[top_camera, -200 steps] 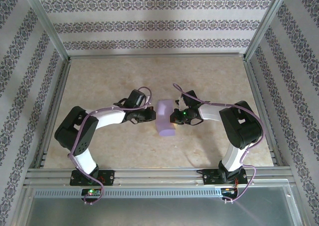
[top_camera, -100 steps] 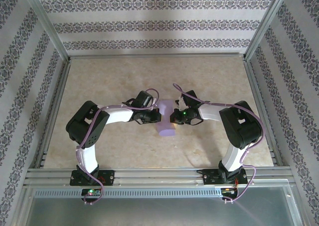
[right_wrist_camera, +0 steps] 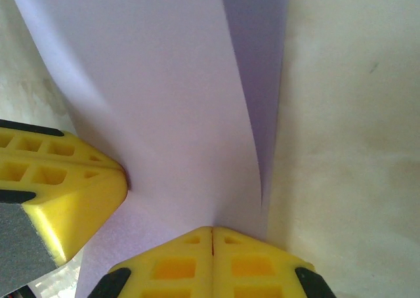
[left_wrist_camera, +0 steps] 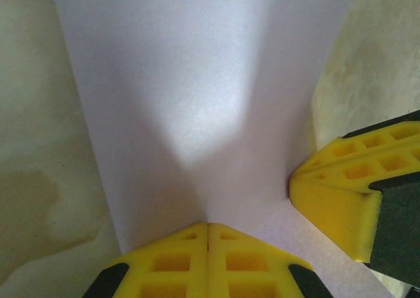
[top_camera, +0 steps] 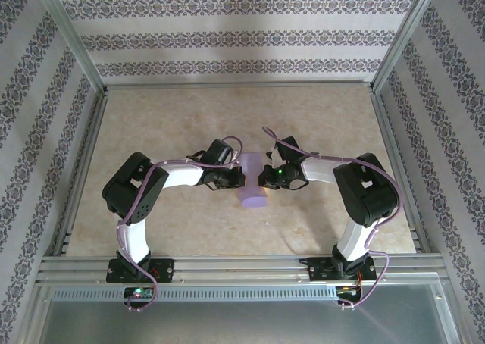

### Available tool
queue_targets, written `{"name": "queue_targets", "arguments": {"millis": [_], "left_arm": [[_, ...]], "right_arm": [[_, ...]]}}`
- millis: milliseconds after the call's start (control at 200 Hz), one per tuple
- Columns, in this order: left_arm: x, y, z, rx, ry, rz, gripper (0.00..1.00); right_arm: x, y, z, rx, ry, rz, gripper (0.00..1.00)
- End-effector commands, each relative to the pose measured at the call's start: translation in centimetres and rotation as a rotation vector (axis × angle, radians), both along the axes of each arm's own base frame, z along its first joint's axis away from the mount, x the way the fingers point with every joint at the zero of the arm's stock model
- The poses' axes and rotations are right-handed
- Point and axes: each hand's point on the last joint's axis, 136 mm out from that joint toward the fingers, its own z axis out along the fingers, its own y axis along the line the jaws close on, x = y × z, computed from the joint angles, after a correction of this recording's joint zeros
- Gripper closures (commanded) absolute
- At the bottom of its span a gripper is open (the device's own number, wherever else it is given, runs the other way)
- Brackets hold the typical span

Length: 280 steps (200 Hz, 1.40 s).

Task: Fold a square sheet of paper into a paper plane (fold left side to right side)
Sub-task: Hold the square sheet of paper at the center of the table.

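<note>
With both arms bent elbows-out and reaching in to mid-table, your left gripper (top_camera: pixel 235 179) and right gripper (top_camera: pixel 264 179) face each other across the square sheet of paper (top_camera: pixel 251 190). Each pair of yellow, ribbed fingers (left_wrist_camera: pixel 172 266) is clamped together with the tips touching the sheet; pinching or just pressing, you can't tell. The sheet sits between them: thin, matte lavender, bowed up, one layer doubled over with a curved free edge. It lies on the beige marbled tabletop (top_camera: pixel 151 132).
</note>
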Motion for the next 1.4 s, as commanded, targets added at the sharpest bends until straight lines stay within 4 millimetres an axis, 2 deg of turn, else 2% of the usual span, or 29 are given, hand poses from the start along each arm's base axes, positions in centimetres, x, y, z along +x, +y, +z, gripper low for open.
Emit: {"name": "queue_targets", "arguments": {"millis": [0,95,190,560,675,934,1184,1394], "left_arm": [[-1.5,1.3,-2.7,0.105,0.057,-0.013,1.00],[-1.4,1.3,-2.7,0.103,0.055,-0.011,1.00],[-1.3,1.3,-2.9,0.107,0.058,-0.007,1.00],[-1.2,1.2,-3.0,0.107,0.061,-0.005,1.00],[-1.2,1.2,-3.2,0.113,0.066,-0.007,1.00],[-1.1,1.1,-3.0,0.112,0.064,-0.013,1.00],[-1.5,1.4,-2.6,0.116,0.059,-0.016,1.00],[-3.5,2.1,-2.6,0.122,0.082,-0.029,1.00]], "right_arm": [[-0.6,-1.3,0.4,-0.062,0.023,-0.015,1.00],[0.3,-0.7,2.4,-0.007,-0.015,-0.020,1.00],[1.0,0.1,3.5,0.041,-0.032,-0.014,1.00],[4.3,3.1,3.7,0.126,-0.061,-0.010,1.00],[4.6,4.3,3.1,0.132,-0.043,0.012,1.00],[4.7,5.2,1.0,0.118,0.004,0.037,1.00],[4.2,3.7,-1.5,0.029,0.049,0.006,1.00],[4.1,1.9,-2.7,-0.017,0.075,-0.040,1.00]]}}
